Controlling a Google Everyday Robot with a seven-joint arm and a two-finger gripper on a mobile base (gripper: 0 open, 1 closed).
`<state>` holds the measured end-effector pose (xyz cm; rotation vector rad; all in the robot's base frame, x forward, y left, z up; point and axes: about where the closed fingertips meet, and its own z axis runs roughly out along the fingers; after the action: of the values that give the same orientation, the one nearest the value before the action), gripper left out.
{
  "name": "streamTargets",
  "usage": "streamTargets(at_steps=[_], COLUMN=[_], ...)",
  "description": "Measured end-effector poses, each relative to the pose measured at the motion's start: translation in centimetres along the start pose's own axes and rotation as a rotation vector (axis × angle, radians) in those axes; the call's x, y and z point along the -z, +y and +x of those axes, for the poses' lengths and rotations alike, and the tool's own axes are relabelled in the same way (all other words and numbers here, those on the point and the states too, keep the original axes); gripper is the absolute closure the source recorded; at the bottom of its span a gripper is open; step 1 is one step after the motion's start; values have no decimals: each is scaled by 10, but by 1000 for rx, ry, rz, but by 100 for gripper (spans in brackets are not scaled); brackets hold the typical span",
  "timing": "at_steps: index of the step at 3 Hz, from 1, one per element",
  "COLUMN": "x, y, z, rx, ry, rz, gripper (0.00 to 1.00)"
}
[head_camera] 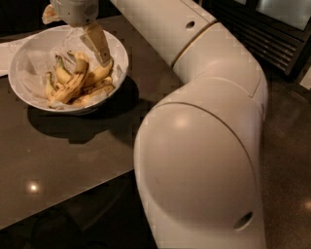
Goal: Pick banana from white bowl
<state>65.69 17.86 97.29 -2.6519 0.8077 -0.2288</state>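
The white bowl (29, 53) stands at the far left of the dark table and holds several bananas on a crinkled lining. The long, slim speckled banana (72, 83) lies diagonally across its middle, beside a plumper yellow one (100, 73) and a short green-stemmed one (60, 74). My gripper (77, 39) hangs over the bowl's far side, fingers spread. One tan finger (97, 44) reaches down to the plumper banana on the right. The other finger (49, 13) shows at the top left, outside the rim. It holds nothing.
My large white arm (204, 146) fills the right and centre and hides much of the table. The dark brown table (58, 165) has its front edge running toward the lower left. A white sheet (6, 54) lies left of the bowl. Dark floor lies to the right.
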Motion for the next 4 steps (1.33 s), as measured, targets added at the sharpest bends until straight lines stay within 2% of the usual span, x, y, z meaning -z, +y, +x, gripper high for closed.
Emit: streamTargets(at_steps=[1,3,4], x=[-7,-18,-26], y=[-10,-22,-24], z=[-3,-7,-10], rx=[37,75,82], ry=[-21,-50,-70], rz=[-2,-3,-13], gripper=[7,37,44])
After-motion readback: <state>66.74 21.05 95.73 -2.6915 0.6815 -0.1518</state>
